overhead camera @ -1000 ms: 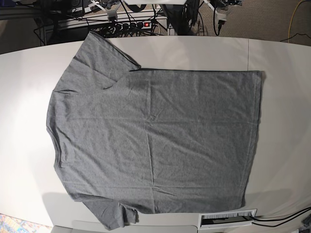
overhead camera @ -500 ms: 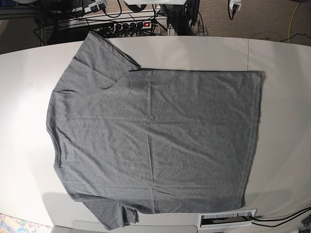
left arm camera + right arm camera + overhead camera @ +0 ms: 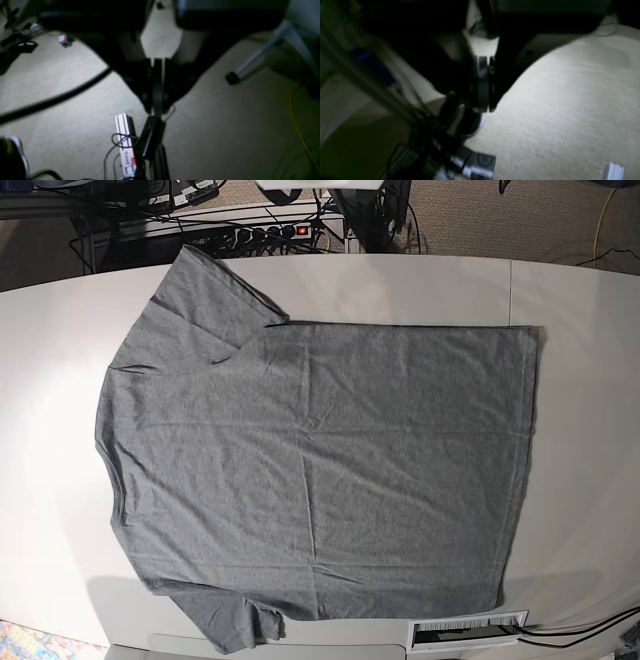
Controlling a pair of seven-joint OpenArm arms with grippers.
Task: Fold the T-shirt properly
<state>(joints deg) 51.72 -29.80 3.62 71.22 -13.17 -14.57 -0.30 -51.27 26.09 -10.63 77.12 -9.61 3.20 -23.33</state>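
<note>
We see the T-shirt (image 3: 315, 470) spread flat across the white table (image 3: 590, 380), collar toward the base view's left. The left gripper (image 3: 157, 110) and right gripper (image 3: 483, 107) hang over carpet, fingers pressed together, holding nothing.

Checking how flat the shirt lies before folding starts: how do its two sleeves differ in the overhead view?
On the T-shirt, the far sleeve spreads wide, reaching the table edge, with creases running to the armpit. The near sleeve looks narrower and shorter, its hem bunched, and it reaches the table's near edge. Both are plain heather grey and point away from the body at the collar end.
</note>
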